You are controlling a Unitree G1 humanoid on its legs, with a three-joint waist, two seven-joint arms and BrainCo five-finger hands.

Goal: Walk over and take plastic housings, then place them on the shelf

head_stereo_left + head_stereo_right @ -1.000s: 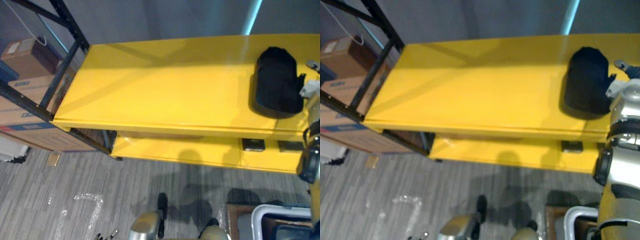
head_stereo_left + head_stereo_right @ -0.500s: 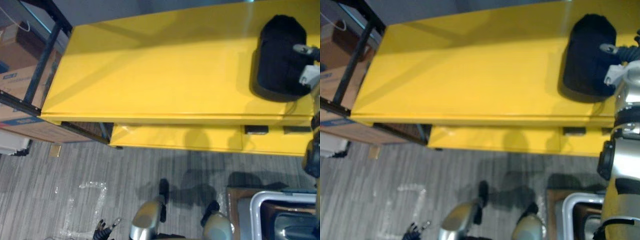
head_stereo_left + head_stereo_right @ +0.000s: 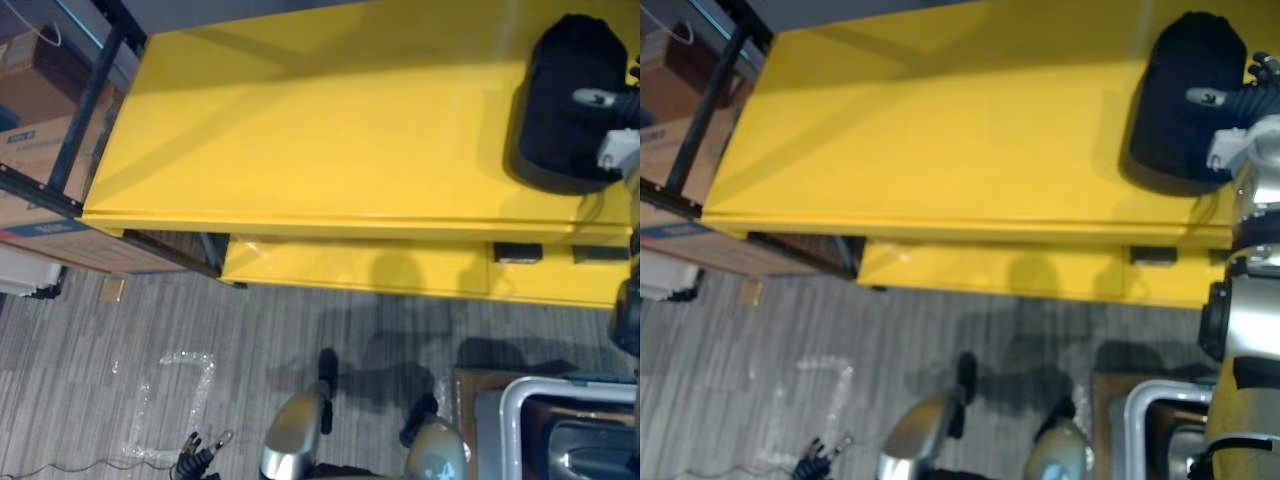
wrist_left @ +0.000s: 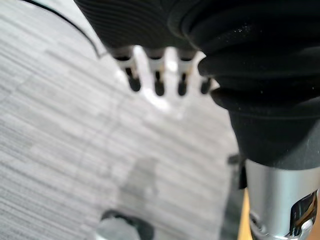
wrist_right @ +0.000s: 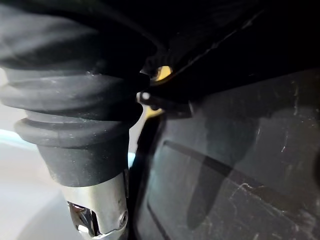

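Since a second ago the right hand (image 3: 1232, 100) has come in from beside the black plastic housing (image 3: 1175, 125) and now lies across its right side. The whole view has also shifted with the head, and the housing sits at the same end of the shelf (image 3: 330, 120) as before. The hand's dark ribbed cover lies over the housing's right rim, and the right wrist view has that cover pressed close to a scuffed black surface. Whether the hand is clamped on the housing or loose I cannot tell. The left hand (image 4: 156, 75) hangs over the floor (image 3: 150, 330) with its fingers straight and apart, holding nothing. The housing is a rounded, oblong black shell lying on the yellow top board at its right end, close to the front edge. Under that board a second yellow board (image 3: 350, 270) juts forward, with two small dark labels (image 3: 517, 253) on its front near the right. At the shelf's left end stands a black metal rack (image 3: 95, 95) with cardboard boxes (image 3: 40, 165) behind and below its bars. The floor is grey striped carpet, with a crumpled strip of clear film (image 3: 170, 395) lying on it at the lower left. A grey bin (image 3: 545, 415) stands at the lower right, near the robot.
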